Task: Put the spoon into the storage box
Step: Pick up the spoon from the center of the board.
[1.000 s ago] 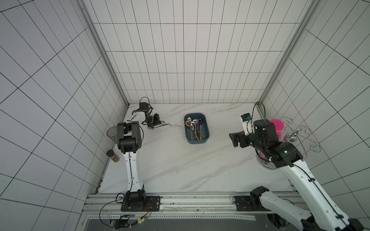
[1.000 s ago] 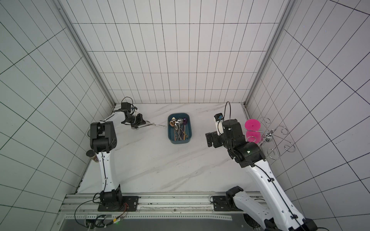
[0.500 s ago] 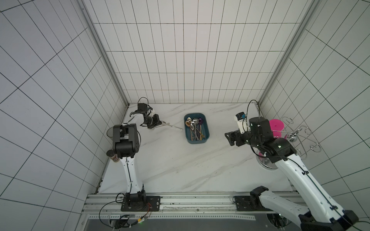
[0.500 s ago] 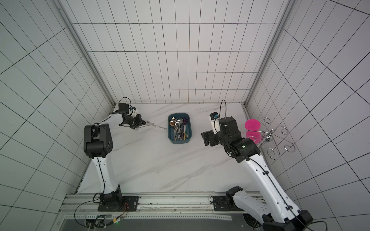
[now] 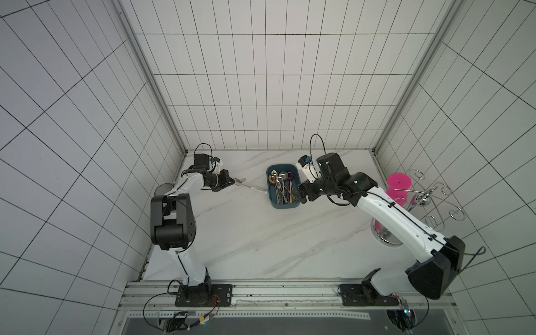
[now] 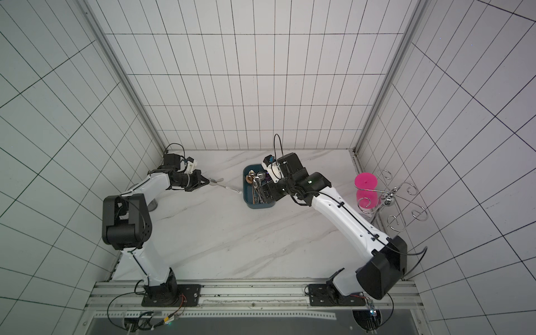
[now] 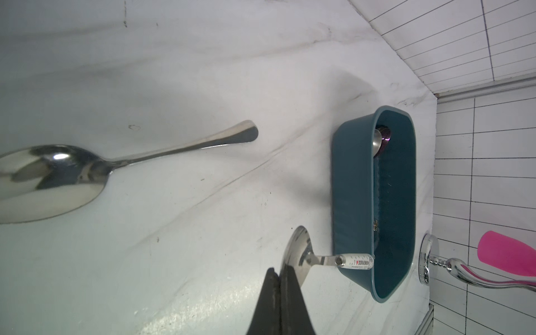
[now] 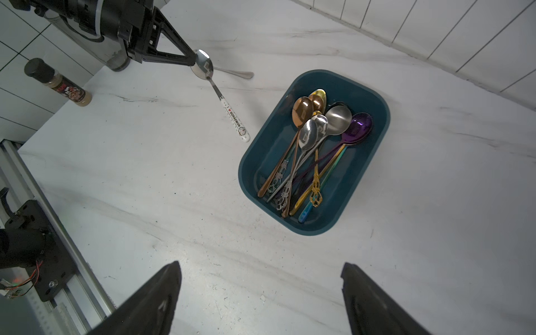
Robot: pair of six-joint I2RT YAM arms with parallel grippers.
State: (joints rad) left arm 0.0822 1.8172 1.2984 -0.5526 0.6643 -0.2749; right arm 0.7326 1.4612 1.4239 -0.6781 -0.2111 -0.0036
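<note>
Since the earlier frame, the right gripper [image 5: 299, 195] has been travelling away from the pink cup [image 5: 399, 185] and is now hovering at the edge of the storage box [image 8: 245, 171] on the right arm's side, its jaws spread wide and holding nothing. The left gripper [image 8: 193, 60] is pinching the bowl of the white-handled spoon [image 8: 232, 116], with its jaws pressed together on it. The spoon is reaching out over the marble counter [image 8: 145, 174], outside the box, its handle tip just beside the rim. Several other spoons [image 8: 313, 136] are lying inside the box.
</note>
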